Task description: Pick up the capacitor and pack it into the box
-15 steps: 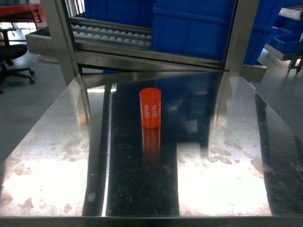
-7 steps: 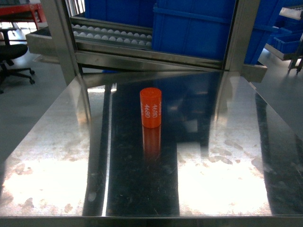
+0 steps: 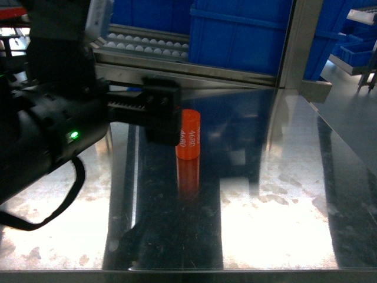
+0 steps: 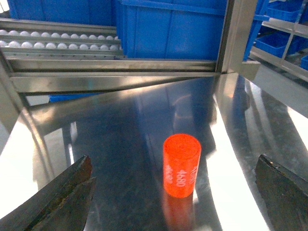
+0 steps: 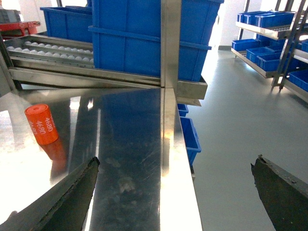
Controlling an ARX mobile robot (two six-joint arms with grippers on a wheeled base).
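The capacitor (image 3: 190,137) is an orange cylinder with white "4680" print. It stands upright on the steel table (image 3: 283,194). My left arm (image 3: 53,138) reaches in from the left, and one dark finger (image 3: 162,117) covers the capacitor's left edge in the head view. In the left wrist view my left gripper (image 4: 174,161) is open wide, with the capacitor (image 4: 181,166) standing ahead of it, between the lines of the two fingers and untouched. My right gripper (image 5: 178,161) is open and empty over the table's right edge, the capacitor (image 5: 42,124) far to its left. The box is out of view.
Large blue bins (image 3: 235,35) and a roller track (image 3: 141,44) sit on the rack behind the table. A steel upright (image 3: 294,44) stands at the back right. Beyond the table's right edge (image 5: 175,159) is grey floor, with shelves of blue bins (image 5: 269,33) further off.
My left arm has come into the head view from the left, and its gripper is now short of the capacitor. The capacitor has not moved.
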